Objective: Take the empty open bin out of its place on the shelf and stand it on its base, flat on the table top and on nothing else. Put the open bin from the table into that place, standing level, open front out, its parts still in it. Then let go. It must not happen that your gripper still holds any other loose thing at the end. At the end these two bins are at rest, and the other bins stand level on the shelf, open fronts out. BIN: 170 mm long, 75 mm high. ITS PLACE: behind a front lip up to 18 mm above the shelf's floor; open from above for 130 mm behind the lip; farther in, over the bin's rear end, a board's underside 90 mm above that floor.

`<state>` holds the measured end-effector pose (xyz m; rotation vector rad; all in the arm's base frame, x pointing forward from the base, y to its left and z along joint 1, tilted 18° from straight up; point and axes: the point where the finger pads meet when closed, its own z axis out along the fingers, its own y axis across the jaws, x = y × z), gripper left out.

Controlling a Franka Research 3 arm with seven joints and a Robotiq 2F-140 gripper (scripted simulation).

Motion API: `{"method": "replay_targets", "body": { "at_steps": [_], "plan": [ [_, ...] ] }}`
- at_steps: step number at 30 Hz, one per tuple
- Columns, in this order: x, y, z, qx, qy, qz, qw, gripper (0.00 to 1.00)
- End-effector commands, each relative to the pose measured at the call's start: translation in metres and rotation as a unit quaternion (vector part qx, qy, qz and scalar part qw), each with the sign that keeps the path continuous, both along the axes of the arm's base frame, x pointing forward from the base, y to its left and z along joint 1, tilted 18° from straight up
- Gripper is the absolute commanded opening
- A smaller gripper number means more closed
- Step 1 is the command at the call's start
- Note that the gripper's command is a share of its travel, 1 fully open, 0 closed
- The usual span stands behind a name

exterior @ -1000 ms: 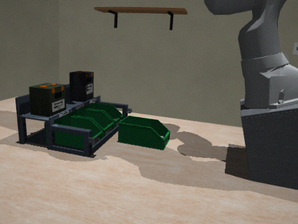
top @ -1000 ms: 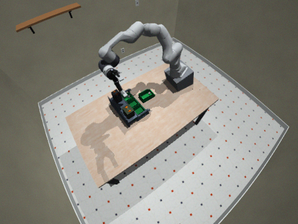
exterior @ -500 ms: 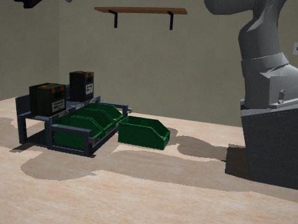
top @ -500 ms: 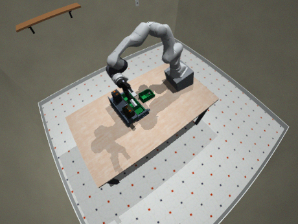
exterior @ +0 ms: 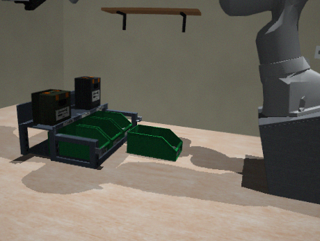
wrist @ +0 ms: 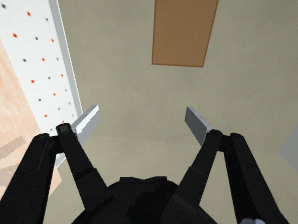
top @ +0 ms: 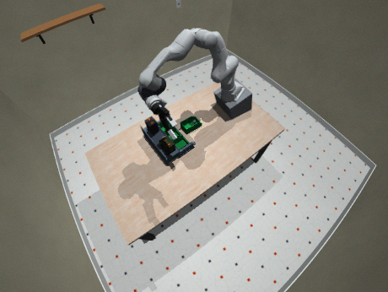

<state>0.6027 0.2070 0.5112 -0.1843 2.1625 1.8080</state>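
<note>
The tool (top: pixel 172 128) (exterior: pixel 33 5) (wrist: pixel 143 112) hung spread, holding nothing. The green open bin (top: pixel 191 124) (exterior: pixel 151 143) sat on the desk (top: pixel 211 169) (exterior: pixel 156 216); three more occupied the shelf (top: pixel 169 161) (exterior: pixel 53 144) — misaligned descent risked striking a black box (top: pixel 167 144) (exterior: pixel 51 107).

Open air lies between the end effector (top: pixel 172 128) (exterior: pixel 32 5) (wrist: pixel 142 120)'s 2 spread fingers. Below it, 2 dark boxes (top: pixel 151 125) (top: pixel 167 144) (exterior: pixel 88 92) (exterior: pixel 51 106) rise from the rack (exterior: pixel 53 144)'s upper board, flanking a gap. The bins' front parts are open from above, behind a front rail (exterior: pixel 113 152); 1 green bin (top: pixel 191 124) (exterior: pixel 153 142) stands near that rail, on the table (top: pixel 202 169) (exterior: pixel 156 209).
</note>
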Motion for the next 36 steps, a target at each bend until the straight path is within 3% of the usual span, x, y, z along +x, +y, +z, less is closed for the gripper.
{"method": "replay_targets", "body": {
  "at_steps": [1, 8, 9, 17, 18, 29, 30, 36],
  "plan": [
    [0.0, 0.003, -0.014, -0.014, -0.003, -0.005, 1.0, 1.0],
    [0.0, 0.003, -0.014, -0.014, -0.003, -0.005, 1.0, 1.0],
    [-0.001, 0.006, -0.028, -0.026, 0.0, -0.009, 1.0, 1.0],
    [-0.001, 0.006, -0.028, -0.026, 0.0, -0.009, 1.0, 1.0],
    [-0.002, 0.008, -0.041, -0.039, 0.003, -0.012, 0.999, 1.0],
    [-0.002, 0.008, -0.041, -0.039, 0.003, -0.012, 0.999, 1.0],
    [-0.003, 0.009, -0.055, -0.052, 0.006, -0.016, 0.999, 1.0],
    [-0.003, 0.009, -0.055, -0.052, 0.006, -0.016, 0.999, 1.0]
  ]
}}
